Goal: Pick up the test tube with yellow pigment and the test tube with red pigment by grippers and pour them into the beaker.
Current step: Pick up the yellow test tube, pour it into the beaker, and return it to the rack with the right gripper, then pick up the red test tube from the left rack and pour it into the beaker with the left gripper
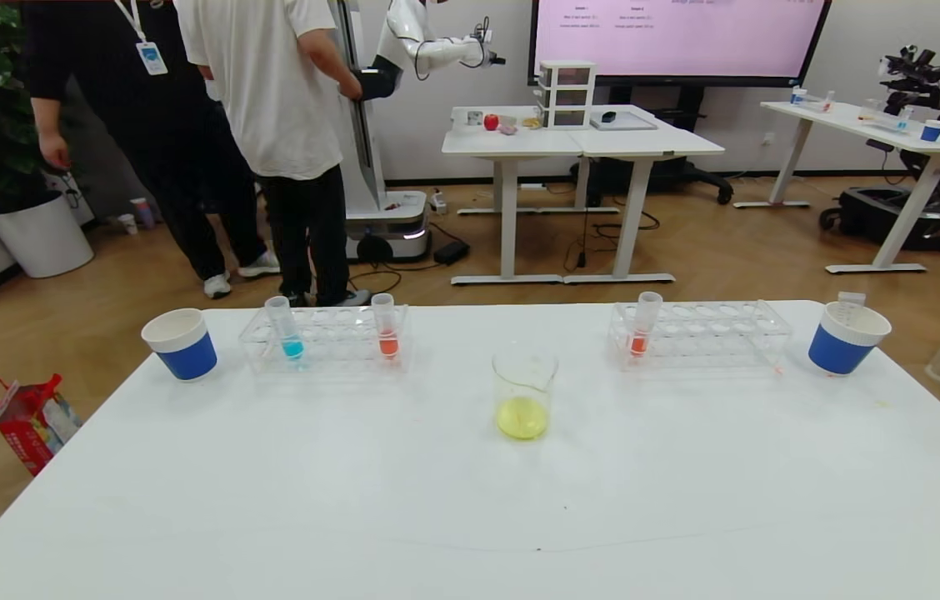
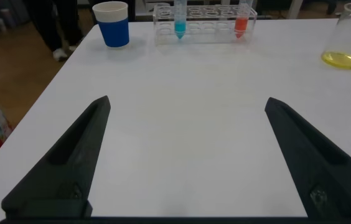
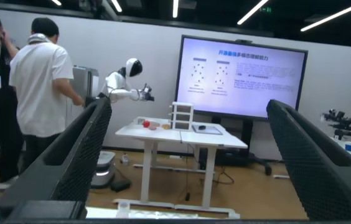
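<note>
— Nearest on my left wrist feed are the left gripper (image 2: 188, 162) fingers (image 2: 70, 165), spread wide with nothing between them, hanging over bare white tabletop (image 1: 437, 517).

— And the task pieces?

— From the head camera I see the beaker (image 1: 524, 393) at the middle of the tabletop: clear glass, pouring lip, a shallow pool of yellow-green liquid in its bottom. One test tube with red pigment (image 1: 642, 325) stands upright at the left end of the right rack (image 1: 703, 333); it is slim and clear, with a little orange-red liquid at its rounded bottom. Another orange-red tube (image 1: 385, 327) stands at the right end of the left rack (image 1: 324, 337), with a cyan tube (image 1: 282, 327) toward the rack's left.

— How far from the fingers?

— Well apart. On the left wrist feed the rack and beaker sit far beyond the fingertips, toward the far edge.

— Right arm?

— The right gripper (image 3: 188, 155) is raised and looks out across the room, fingers (image 3: 79, 155) wide apart and holding nothing.

— Anything else?

— A blue-and-white paper cup (image 1: 181, 343) sits far left, another cup (image 1: 847, 337) far right.
</note>
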Robot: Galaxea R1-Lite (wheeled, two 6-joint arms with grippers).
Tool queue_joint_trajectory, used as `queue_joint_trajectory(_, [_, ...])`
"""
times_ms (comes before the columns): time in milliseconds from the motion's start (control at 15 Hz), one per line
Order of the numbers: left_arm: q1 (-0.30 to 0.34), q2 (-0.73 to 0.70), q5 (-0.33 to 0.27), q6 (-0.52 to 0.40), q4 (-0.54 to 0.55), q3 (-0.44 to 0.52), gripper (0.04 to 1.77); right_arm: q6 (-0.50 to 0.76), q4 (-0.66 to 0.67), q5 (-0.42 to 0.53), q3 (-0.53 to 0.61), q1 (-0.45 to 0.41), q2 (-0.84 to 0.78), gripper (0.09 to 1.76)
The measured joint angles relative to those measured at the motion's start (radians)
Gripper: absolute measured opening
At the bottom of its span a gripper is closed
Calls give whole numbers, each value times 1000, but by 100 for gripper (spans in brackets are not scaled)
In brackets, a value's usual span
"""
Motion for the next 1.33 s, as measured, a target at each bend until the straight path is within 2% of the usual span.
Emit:
queue_joint_trajectory(133, [0, 0, 0, 0, 0, 0, 173, -13, 185, 13, 5, 8, -164, 174])
queue_joint_trajectory(267, [0, 0, 0, 0, 0, 0, 173, -43, 302, 18, 23, 21, -306, 174])
queue_joint_trajectory(400, [0, 0, 0, 0, 0, 0, 173, -74, 386, 20, 80, 30, -433, 174])
queue_joint_trajectory(533, [0, 0, 0, 0, 0, 0, 173, -82, 409, 19, 185, 34, -506, 174])
queue_joint_trajectory(733, [0, 0, 0, 0, 0, 0, 173, -84, 446, 3, 347, 34, -546, 174])
queue_joint_trajectory(933, [0, 0, 0, 0, 0, 0, 173, -80, 724, -33, 416, 35, -556, 174])
queue_joint_trajectory(1000, [0, 0, 0, 0, 0, 0, 173, -73, 779, -38, 420, 35, -556, 174])
queue_joint_trajectory(1333, [0, 0, 0, 0, 0, 0, 173, -14, 773, -51, 425, 36, -557, 174])
